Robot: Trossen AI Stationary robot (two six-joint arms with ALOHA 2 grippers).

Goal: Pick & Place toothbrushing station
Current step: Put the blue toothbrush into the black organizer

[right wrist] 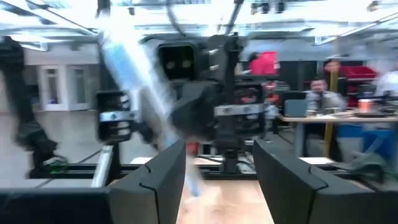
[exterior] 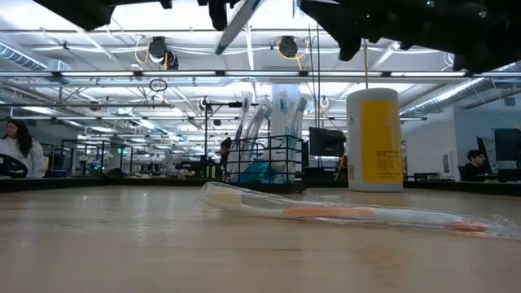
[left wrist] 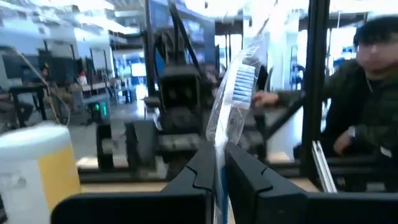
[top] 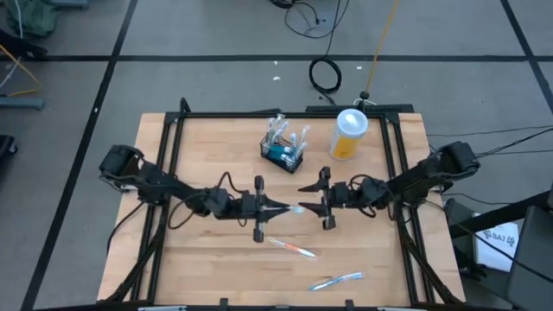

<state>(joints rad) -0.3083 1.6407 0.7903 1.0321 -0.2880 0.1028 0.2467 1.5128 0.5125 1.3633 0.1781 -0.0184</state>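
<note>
left gripper point(top: 278, 207) fingers clenched on a wrapped toothbrush point(left wrist: 235, 93) mid-surface, right gripper point(top: 304, 206) part open just beside it; slick wrap could slip b4 reaching the toothbrushing station point(top: 285, 152) at far centre, w/ yellow cup point(top: 347, 135) right of it.

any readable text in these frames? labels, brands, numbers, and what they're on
"SA7": white label on equipment beside the table; characters around it too small to read.
Yellow cup: dark print on its side, too small to read.
Wrapped toothbrush on the table: no legible text.
Nothing else readable.
</note>
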